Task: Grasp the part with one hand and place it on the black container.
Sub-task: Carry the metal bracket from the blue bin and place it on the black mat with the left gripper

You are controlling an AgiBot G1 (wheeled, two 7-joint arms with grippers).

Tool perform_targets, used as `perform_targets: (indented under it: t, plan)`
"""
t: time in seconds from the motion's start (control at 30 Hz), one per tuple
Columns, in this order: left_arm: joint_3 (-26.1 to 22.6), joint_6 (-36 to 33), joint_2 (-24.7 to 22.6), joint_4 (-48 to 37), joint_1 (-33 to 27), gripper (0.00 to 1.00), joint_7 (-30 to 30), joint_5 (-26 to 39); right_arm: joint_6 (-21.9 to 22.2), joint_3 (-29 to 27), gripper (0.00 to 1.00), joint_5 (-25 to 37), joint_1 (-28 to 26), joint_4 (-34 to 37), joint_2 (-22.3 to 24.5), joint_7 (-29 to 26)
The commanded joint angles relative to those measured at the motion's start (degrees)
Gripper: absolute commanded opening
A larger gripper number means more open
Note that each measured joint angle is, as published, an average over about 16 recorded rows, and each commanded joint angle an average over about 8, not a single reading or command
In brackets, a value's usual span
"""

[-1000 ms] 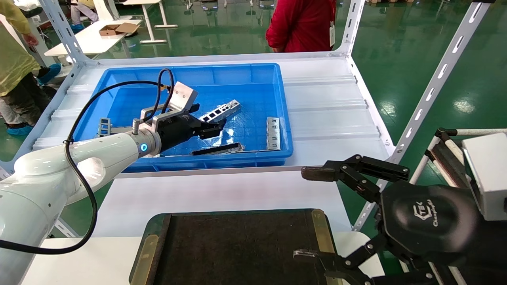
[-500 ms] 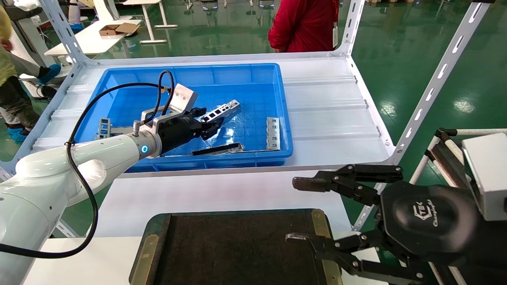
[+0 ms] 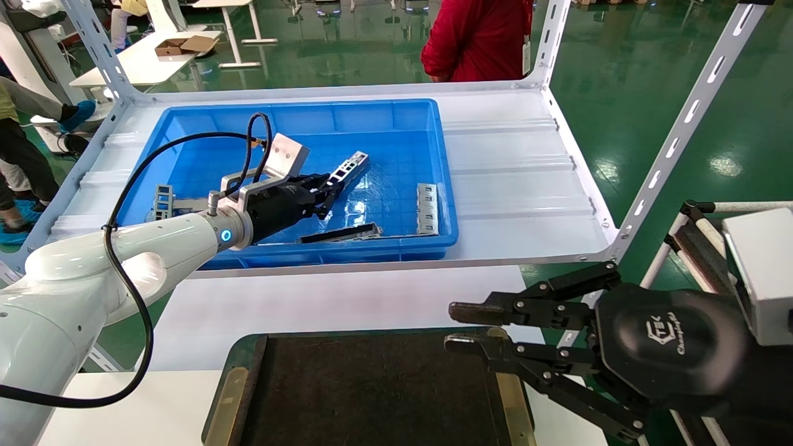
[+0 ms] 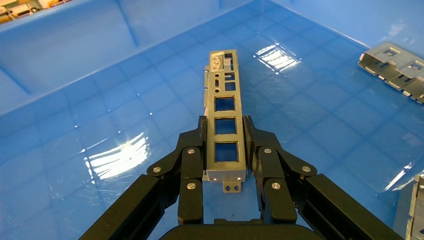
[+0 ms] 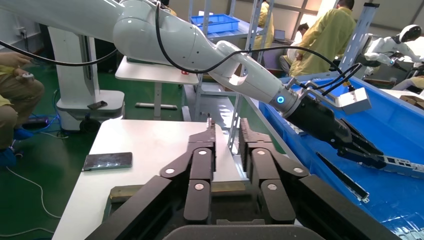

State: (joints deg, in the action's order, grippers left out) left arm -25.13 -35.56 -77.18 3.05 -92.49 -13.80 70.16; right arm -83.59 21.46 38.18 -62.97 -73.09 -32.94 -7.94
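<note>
One slim silver-grey stamped metal bar [image 4: 225, 132] caught, none delivered.
Inside the blue plastic bin [image 3: 186, 158] the left gripper [image 4: 225, 142] is clamped on the bar's near end; I judge lift and carry remain. The flat black rectangular tray [image 3: 365, 390] near the robot is bare, and the right gripper [image 3: 461, 327] hovers at its right edge, fingers nearly together, holding nothing.
</note>
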Motion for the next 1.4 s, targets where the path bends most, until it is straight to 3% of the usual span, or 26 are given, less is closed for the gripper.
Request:
perform_targets:
  t: [0.03, 0.4, 0.8, 1.07, 1.4]
  plan:
    - [0.0, 0.1, 0.0, 0.0, 0.1, 0.00, 0.1, -0.1, 0.0, 0.0, 0.00, 0.0, 0.0, 0.0, 0.0, 0.0]
    - [1.0, -5.2, 2.0, 1.5, -2.8, 0.00, -2.1, -2.0, 0.0, 0.0, 0.00, 0.0, 0.0, 0.0, 0.0, 0.0]
    - [2.5, -27.0, 9.1, 3.2, -4.2, 0.00, -2.7, -4.9, 0.0, 0.0, 0.00, 0.0, 0.0, 0.0, 0.0, 0.0]
    - [3.0, -41.4, 13.8, 6.5, -0.7, 0.00, -1.9, -6.4, 0.0, 0.0, 0.00, 0.0, 0.0, 0.0, 0.0, 0.0]
    - [3.0, -52.5, 18.3, 16.8, 8.7, 0.00, 2.5, -8.4, 0.0, 0.0, 0.00, 0.0, 0.0, 0.0, 0.0, 0.0]
